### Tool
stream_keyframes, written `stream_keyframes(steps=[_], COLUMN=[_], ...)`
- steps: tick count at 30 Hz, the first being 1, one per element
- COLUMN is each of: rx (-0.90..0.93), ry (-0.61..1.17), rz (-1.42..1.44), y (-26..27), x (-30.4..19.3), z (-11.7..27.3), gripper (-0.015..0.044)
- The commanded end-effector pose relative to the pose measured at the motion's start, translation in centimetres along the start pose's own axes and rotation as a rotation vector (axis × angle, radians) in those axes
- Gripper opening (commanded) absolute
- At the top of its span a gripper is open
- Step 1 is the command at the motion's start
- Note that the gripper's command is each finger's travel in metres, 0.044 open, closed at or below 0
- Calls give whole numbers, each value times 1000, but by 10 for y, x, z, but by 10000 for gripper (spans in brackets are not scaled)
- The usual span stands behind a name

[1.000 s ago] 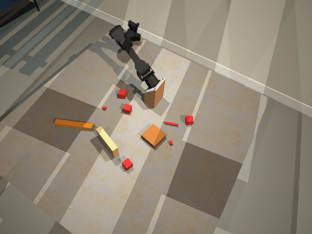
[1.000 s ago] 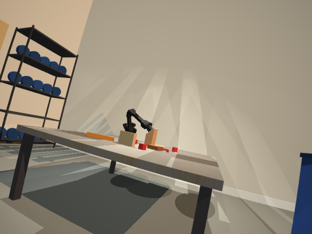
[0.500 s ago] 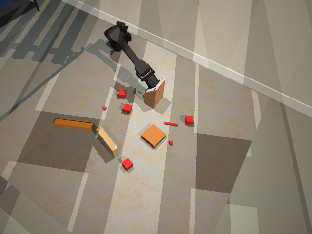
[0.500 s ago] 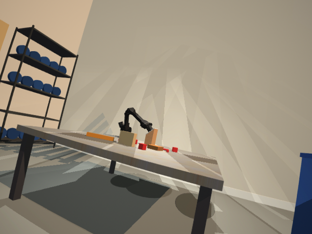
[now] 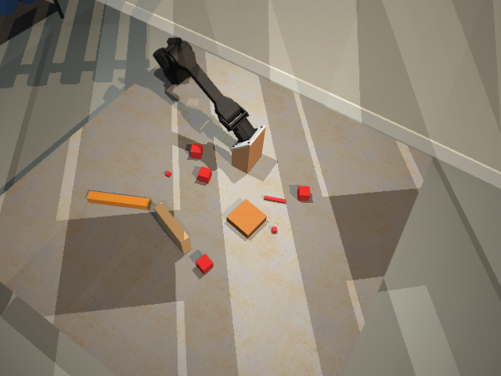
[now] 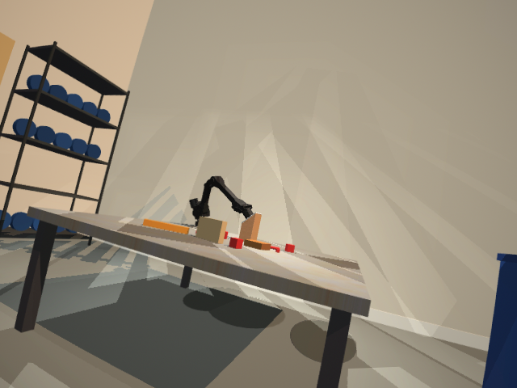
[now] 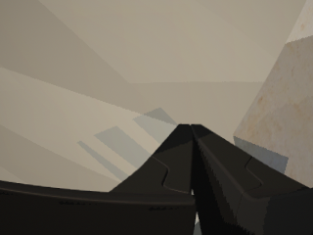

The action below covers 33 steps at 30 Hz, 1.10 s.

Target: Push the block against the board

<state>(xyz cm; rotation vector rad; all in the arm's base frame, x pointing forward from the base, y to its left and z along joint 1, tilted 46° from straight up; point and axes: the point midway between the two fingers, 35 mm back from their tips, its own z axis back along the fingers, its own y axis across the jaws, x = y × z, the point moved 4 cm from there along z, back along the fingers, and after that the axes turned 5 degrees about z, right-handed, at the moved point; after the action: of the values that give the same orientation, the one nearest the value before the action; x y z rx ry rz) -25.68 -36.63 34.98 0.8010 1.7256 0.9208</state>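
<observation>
The flat orange square block point(image 5: 246, 217) point(image 6: 257, 244) lies just below the centre in the top view. The long, narrow orange board point(image 5: 118, 200) point(image 6: 166, 226) lies at the left. They are well apart, and a tan slab point(image 5: 171, 227) point(image 6: 211, 229) stands between them, its upper end near the board's right end. My gripper point(image 7: 188, 135) is shut and empty, fingertips together in the wrist view. The arm reaches to the upper left in the top view, so the gripper is far from both block and board, near the table's edge. Its fingertips are hard to make out in the top and exterior views.
Red cubes point(image 5: 196, 151) point(image 5: 204, 175) point(image 5: 304, 193) point(image 5: 204, 263) and smaller red bits point(image 5: 167, 174) point(image 5: 274, 229) are scattered around. A thin red rod point(image 5: 275, 199) lies just above the square block. A brown angled pedestal point(image 5: 254, 155) point(image 6: 251, 227) stands under the arm's base.
</observation>
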Motion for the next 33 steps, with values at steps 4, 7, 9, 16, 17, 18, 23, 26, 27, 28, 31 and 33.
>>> stream_keyframes(steps=[4,7,9,16,17,18,23,26,27,28,31,33], rx=[-36,-48,-60,-95,-99,-105,-130,-142,-147,-152,-165,-172], ry=[108,153,186,309,326,344,433,488,506,524,577,613], rz=[94,130,149,213,222,231,274,300,310,320,348,367], y=[8,11,13,19,20,21,24,26,26,26,26,27], x=[-28,-39,-48,-78,-82,-86,-105,-116,-119,-123,-132,-138], z=[23,35,44,82,88,94,123,142,148,154,172,185], gripper=[0,0,0,0,0,0,0,0,0,0,0,0])
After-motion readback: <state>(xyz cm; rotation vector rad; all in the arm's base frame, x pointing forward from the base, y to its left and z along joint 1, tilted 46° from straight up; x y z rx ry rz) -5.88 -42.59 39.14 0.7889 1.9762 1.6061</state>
